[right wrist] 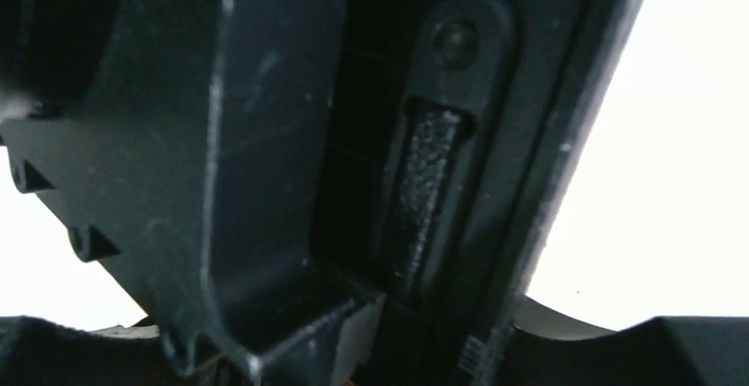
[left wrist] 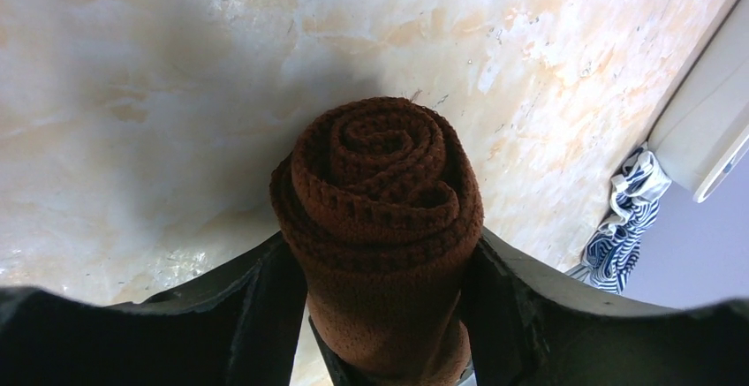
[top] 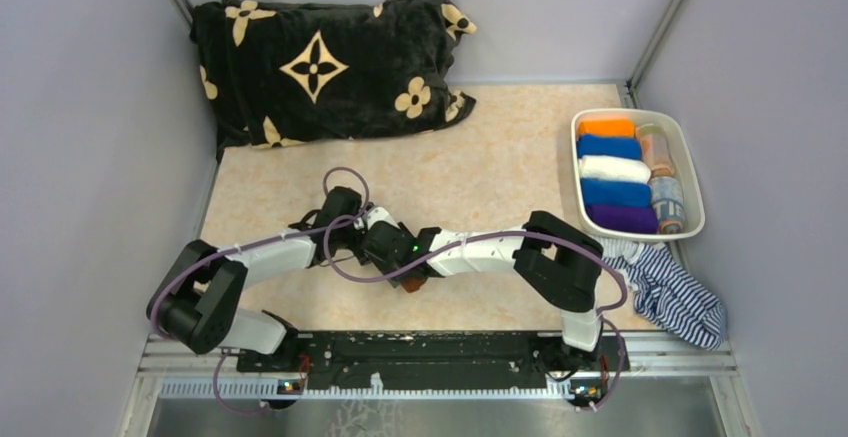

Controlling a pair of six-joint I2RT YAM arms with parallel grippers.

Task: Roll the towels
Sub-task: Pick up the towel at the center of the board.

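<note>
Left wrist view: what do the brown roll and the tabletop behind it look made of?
The brown roll: soft knitted or waffle-weave cloth, matte; looped texture shows along the spiral edges. The tabletop: hard, smooth, faintly glossy sheet with beige marble print, perhaps laminate or vinyl; soft glare and scuffs show.

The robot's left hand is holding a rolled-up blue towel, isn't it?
Not quite. The rolled-up towel in the left hand is brown, not blue. The left wrist view shows it gripped between the two fingers.
</note>
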